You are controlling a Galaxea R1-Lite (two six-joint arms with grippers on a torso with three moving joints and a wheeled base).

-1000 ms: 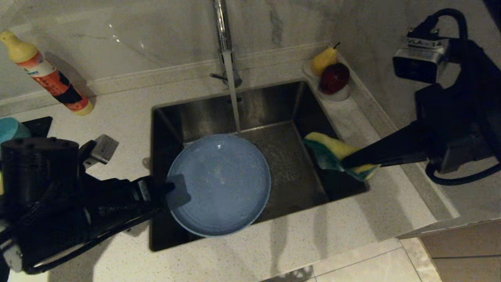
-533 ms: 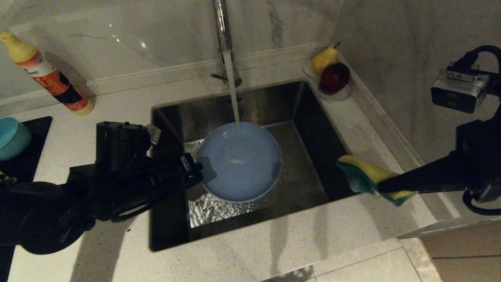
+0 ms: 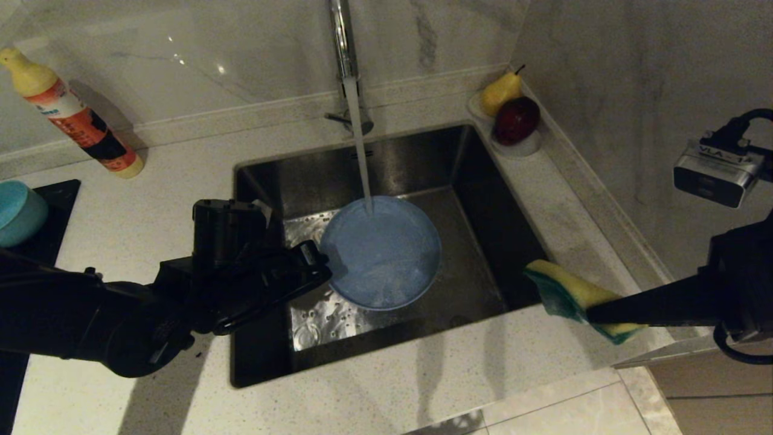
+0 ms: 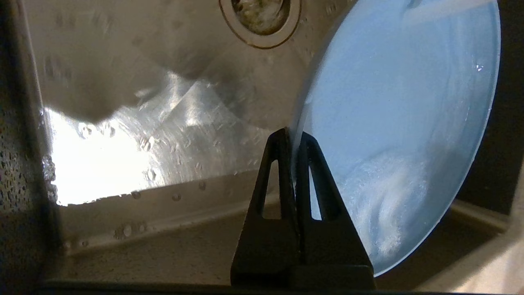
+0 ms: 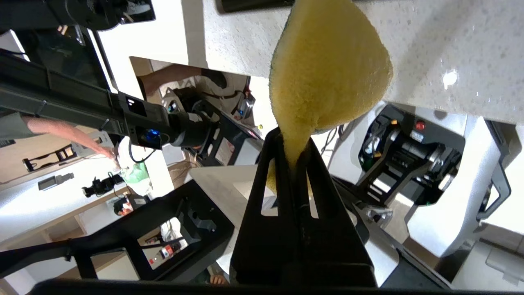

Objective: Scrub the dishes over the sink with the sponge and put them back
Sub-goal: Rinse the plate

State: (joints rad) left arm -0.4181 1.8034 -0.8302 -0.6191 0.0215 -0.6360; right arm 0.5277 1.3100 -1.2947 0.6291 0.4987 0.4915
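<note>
My left gripper (image 3: 321, 261) (image 4: 292, 137) is shut on the left rim of the light-blue plate (image 3: 380, 252) (image 4: 401, 135), holding it tilted inside the steel sink (image 3: 302, 181) under the tap's running water. Foam streaks the plate's face. The round drain (image 4: 262, 16) shows beside the plate. My right gripper (image 3: 590, 314) (image 5: 294, 143) is shut on the yellow and green sponge (image 3: 570, 296) (image 5: 323, 73), held over the counter at the sink's near right corner, apart from the plate. A teal-blue bowl (image 3: 18, 211) sits at the far left edge.
The chrome tap (image 3: 343, 42) pours a stream into the sink. A detergent bottle (image 3: 72, 118) lies on the counter back left. A small white dish with a pear (image 3: 500, 90) and a red fruit (image 3: 516, 119) stands back right. A dark mat (image 3: 42, 205) lies left.
My left gripper has carried the plate back and right, down under the water stream. My right gripper has drawn the sponge away from the sink, right and toward the near counter edge.
</note>
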